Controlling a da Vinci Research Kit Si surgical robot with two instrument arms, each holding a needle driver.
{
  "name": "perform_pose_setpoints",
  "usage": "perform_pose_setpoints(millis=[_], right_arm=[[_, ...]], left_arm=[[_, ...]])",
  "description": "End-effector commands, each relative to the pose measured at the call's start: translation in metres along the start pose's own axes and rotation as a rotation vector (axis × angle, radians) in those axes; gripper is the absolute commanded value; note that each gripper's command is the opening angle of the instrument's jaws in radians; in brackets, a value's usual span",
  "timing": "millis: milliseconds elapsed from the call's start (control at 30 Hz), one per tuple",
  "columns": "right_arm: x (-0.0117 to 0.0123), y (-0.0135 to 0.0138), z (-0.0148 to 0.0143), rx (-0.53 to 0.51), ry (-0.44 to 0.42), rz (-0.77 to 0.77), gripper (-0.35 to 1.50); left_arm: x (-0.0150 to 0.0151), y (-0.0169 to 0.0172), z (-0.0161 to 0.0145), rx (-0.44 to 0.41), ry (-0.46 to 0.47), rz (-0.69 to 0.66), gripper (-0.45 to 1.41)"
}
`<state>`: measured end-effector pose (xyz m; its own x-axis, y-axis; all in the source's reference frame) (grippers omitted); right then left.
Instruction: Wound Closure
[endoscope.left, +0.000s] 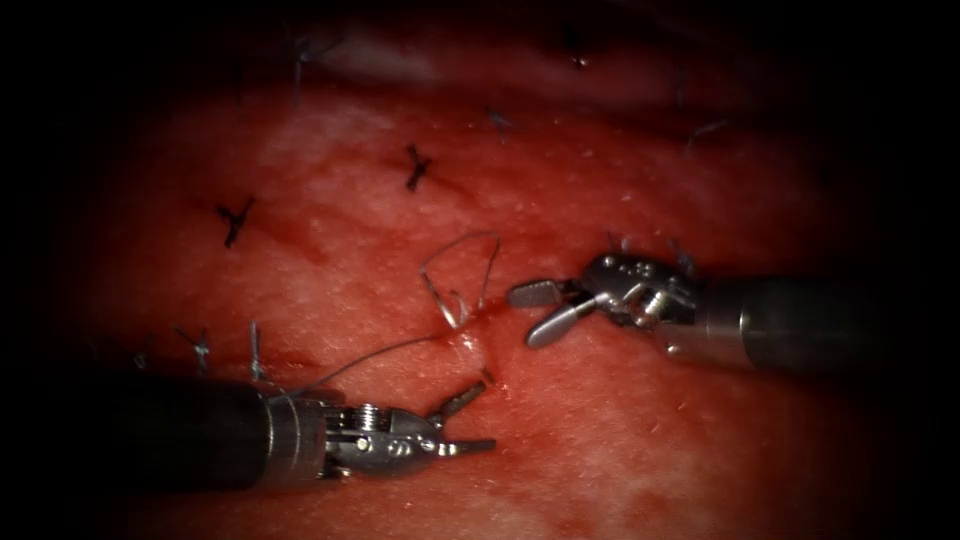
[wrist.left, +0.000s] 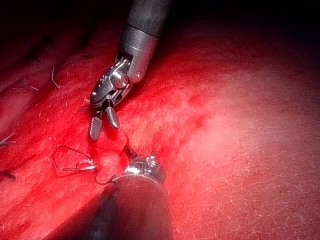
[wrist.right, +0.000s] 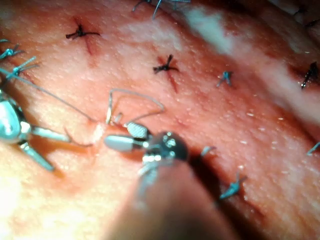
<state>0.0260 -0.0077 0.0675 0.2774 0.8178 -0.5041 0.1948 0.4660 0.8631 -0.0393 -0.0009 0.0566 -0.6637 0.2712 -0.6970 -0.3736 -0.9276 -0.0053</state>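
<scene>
Both tools are seen at rest over the tissue (endoscope.left: 620, 440), one on each side of a short cut (endoscope.left: 478, 345) near the middle of the endoscope view. The left tool (endoscope.left: 470, 422) is seen with its jaws spread, below and just left of the cut; nothing is held between them. The right tool (endoscope.left: 545, 310) is seen with its jaws likewise spread and empty, just right of the cut. A thread (endoscope.left: 462, 270) is seen standing up from the tissue at the cut as a slack loop, and one strand is traced from it down and to the left, toward the left tool's shaft, where it is lost from sight. The same loop is made out in the left wrist view (wrist.left: 72, 160) and in the right wrist view (wrist.right: 135, 100). The needle cannot be told apart from the thread with any certainty. Several finished knots (endoscope.left: 416, 168) with cut ends are noted over the tissue, upward and to the left of the cut, so earlier stitches are judged done. The stitch at the cut is judged unfinished: the thread is passed through the tissue but lies loose, not tightened and not trimmed. Red fluid is seen wetting the tissue around the cut.
</scene>
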Motion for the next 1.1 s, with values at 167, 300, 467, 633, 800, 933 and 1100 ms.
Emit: perform_pose_setpoints(millis=[167, 300, 467, 633, 800, 933, 1100], right_arm=[[-0.0005, 0.0004, 0.0006, 0.001, 0.001, -0.001, 0.27], [-0.0006, 0.0004, 0.0006, 0.001, 0.001, -0.002, 0.26], [-0.0007, 0.0004, 0.0006, -0.001, 0.001, -0.003, 0.24], [-0.0011, 0.0004, 0.0008, -0.002, 0.001, -0.005, 0.21], [-0.0012, 0.0003, 0.0007, -0.004, 0.000, -0.005, 0.14], [-0.0013, 0.0001, 0.0006, -0.007, 0.004, -0.004, 0.10], [-0.0015, 0.0000, 0.0003, -0.009, 0.004, -0.003, 0.04]], left_arm=[[-0.0004, -0.0004, 0.0017, 0.011, -0.001, -0.005, 0.36], [-0.0007, -0.0010, 0.0022, 0.027, -0.008, -0.008, 0.37], [-0.0009, -0.0016, 0.0028, 0.039, -0.007, -0.012, 0.37], [-0.0008, -0.0015, 0.0040, 0.051, -0.010, -0.014, 0.19], [-0.0012, -0.0019, 0.0045, 0.046, 0.014, -0.049, -0.45], [-0.0020, -0.0028, 0.0045, 0.001, 0.057, -0.132, -0.45], [-0.0027, -0.0034, 0.0044, -0.006, 0.108, -0.242, -0.45]])
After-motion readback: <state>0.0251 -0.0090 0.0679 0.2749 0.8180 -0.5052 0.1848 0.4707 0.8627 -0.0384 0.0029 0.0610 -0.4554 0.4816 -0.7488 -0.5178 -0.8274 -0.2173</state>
